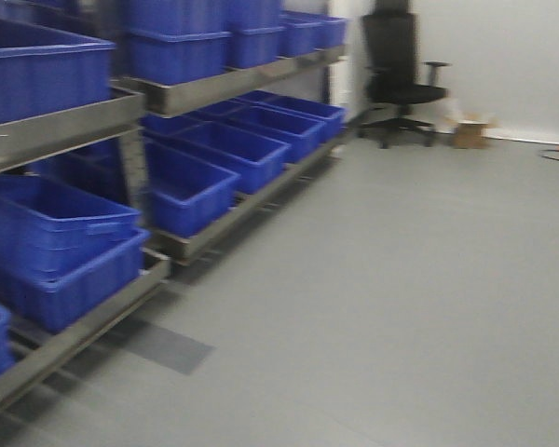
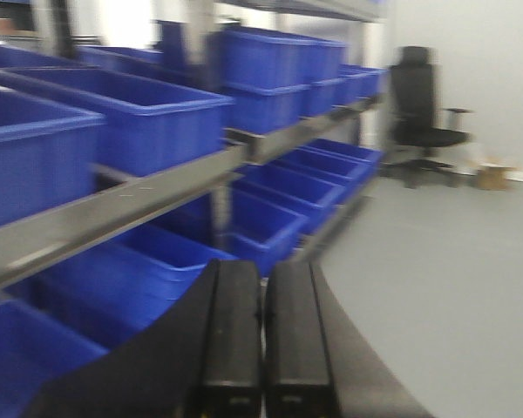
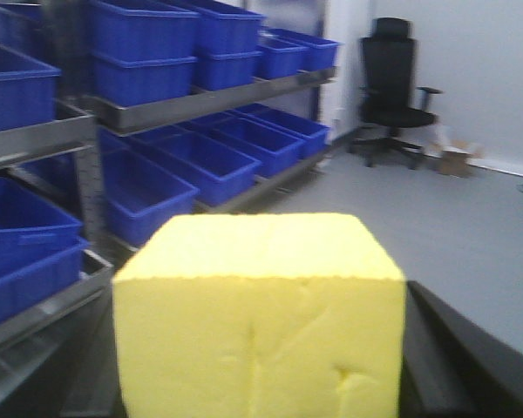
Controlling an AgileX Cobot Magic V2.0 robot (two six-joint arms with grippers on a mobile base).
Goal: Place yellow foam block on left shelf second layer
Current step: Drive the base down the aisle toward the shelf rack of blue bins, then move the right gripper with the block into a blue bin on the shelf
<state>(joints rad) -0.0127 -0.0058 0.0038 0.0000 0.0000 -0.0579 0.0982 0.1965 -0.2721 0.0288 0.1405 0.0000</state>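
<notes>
The yellow foam block (image 3: 260, 318) fills the lower middle of the right wrist view, squeezed between my right gripper's (image 3: 260, 383) black fingers (image 3: 440, 357), whose tips it hides. My left gripper (image 2: 262, 279) is shut and empty, its two black fingers (image 2: 234, 331) side by side. The metal shelf rack (image 1: 70, 126) with blue bins stands to the left in all views; a middle-level rail (image 2: 131, 205) runs close ahead of the left gripper. Neither gripper shows in the exterior front-facing view.
Blue plastic bins (image 1: 200, 182) fill the rack's levels (image 3: 209, 157). Grey floor (image 1: 401, 279) spreads to the right. A black office chair (image 1: 398, 70) and a small cardboard box (image 1: 470, 130) stand by the far white wall.
</notes>
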